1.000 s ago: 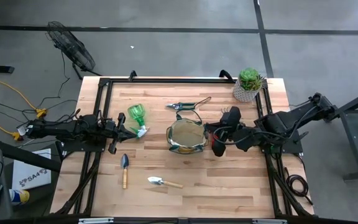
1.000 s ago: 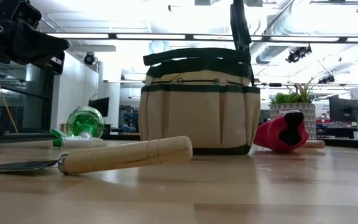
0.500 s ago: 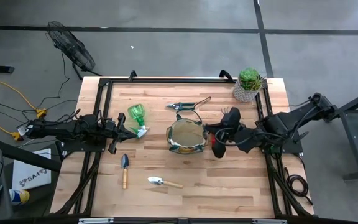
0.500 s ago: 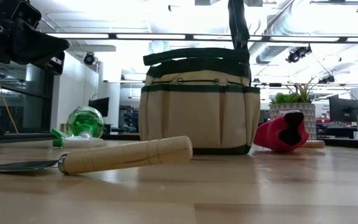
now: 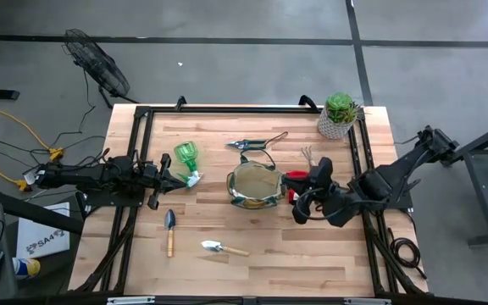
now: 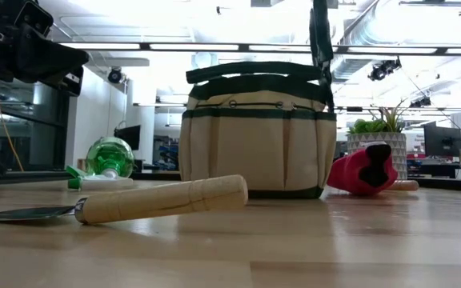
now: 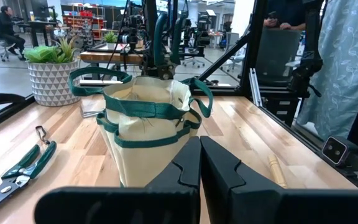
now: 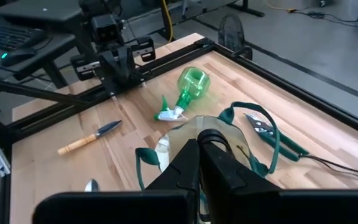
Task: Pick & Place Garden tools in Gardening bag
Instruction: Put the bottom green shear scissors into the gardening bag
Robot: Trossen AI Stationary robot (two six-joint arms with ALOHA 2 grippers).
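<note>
Right gripper [image 5: 299,208] is clenched on the gardening bag's raised handle strap, near the red item [image 5: 294,178]; probably pulling on the strap. Left gripper [image 5: 179,177] is waiting shut by the green spray bottle [image 5: 187,158]. Trowels [image 5: 170,230] and pruners [image 5: 255,142] are lying loose on the table [image 5: 269,254], none bagged.

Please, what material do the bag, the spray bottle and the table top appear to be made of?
The gardening bag looks like soft woven fabric, matte tan with dark green trim: it sags and shows seams. The spray bottle seems glossy translucent green plastic, since light passes through it. The table top appears to be pale wood with a smooth finish: joined strips and grain show.
</note>
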